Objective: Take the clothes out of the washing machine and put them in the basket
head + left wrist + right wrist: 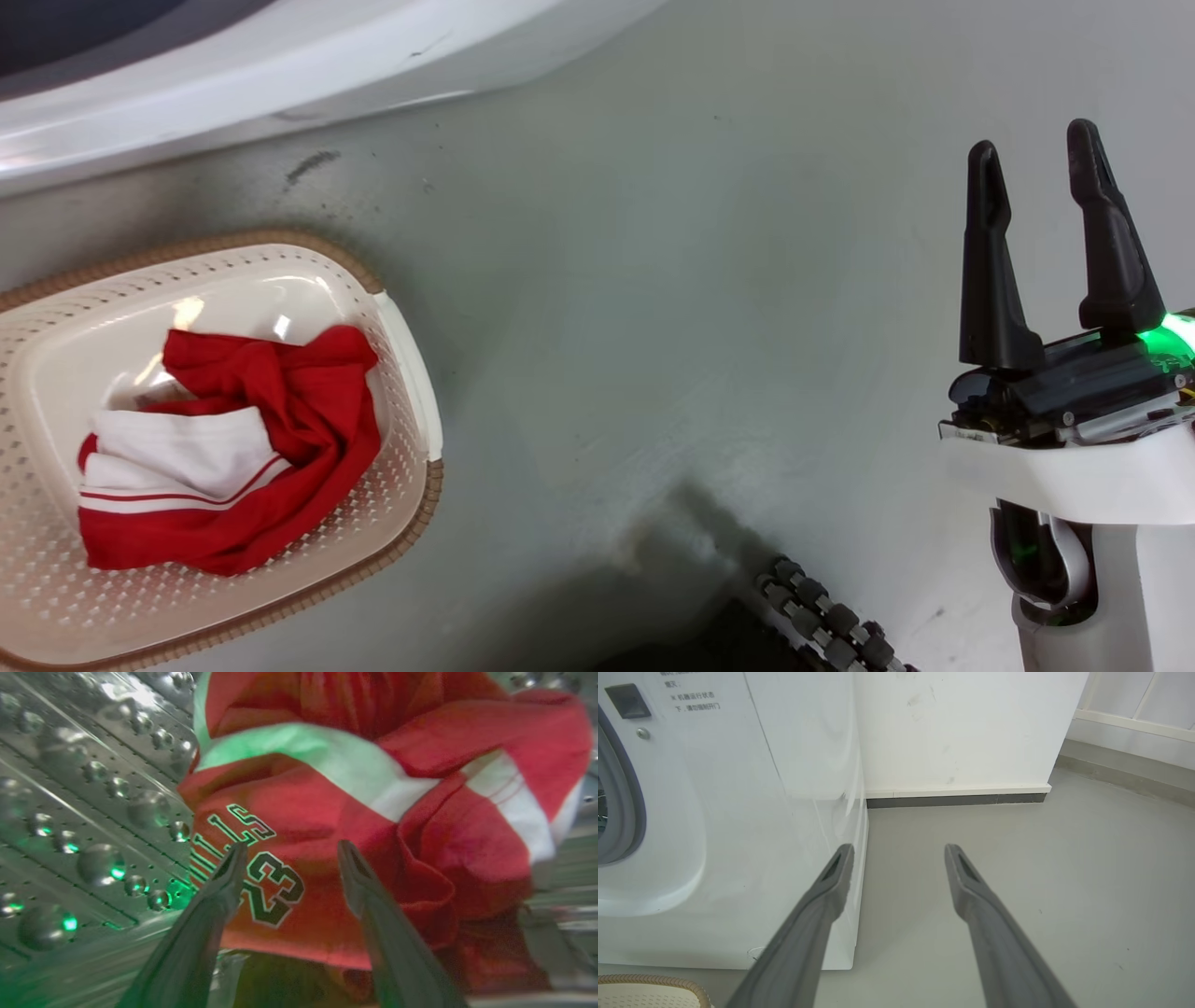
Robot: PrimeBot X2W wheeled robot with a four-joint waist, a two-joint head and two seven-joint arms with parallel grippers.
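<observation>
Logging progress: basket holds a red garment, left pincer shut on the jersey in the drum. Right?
No: the left wrist view shows the left pincer open, not shut, at the jersey in the drum. The basket does hold a red garment.

The clothes (233, 448) are soft, crumpled cloth. The basket (397, 485) is smooth plastic full of little holes, shiny inside, with a rough woven-looking brown rim. The washing machine (738, 835) has a smooth, shiny white skin, and its drum (93, 812) is bright bumpy metal. The floor (653, 327) is smooth, dull and a bit scuffed
</observation>
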